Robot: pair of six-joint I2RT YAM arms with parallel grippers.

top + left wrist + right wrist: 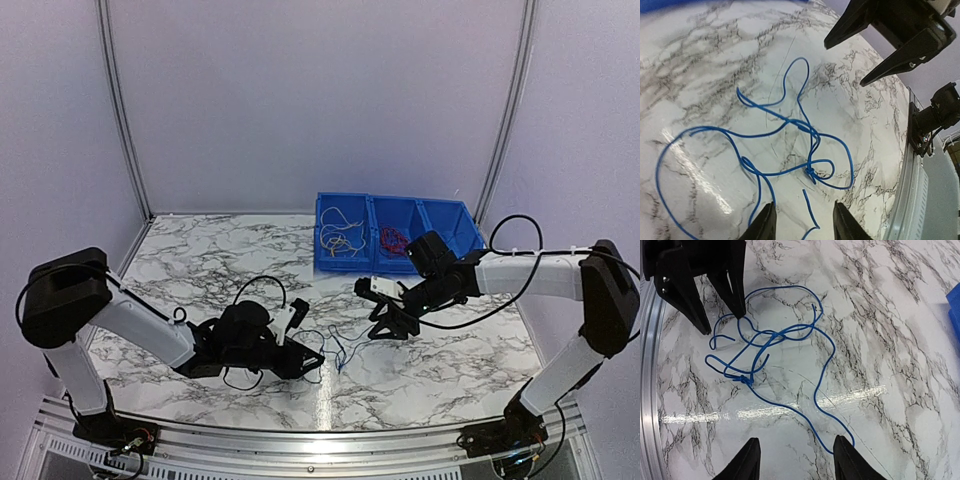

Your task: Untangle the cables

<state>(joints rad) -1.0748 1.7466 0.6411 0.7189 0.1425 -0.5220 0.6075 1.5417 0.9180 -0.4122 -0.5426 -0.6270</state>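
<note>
Several blue cables (335, 350), knotted. Lie low centre of the top view on the table (200, 270), stretched left-right between left gripper (312, 357) and right gripper (385, 325). Sit nearer the left: knot (811, 172) just ahead of its spread, empty jaws. Right likewise spread, pinching nothing.

Open marble tabletop (200, 255) surrounds the blue wires (810, 172); blue bins (345, 263) stand well behind.
</note>
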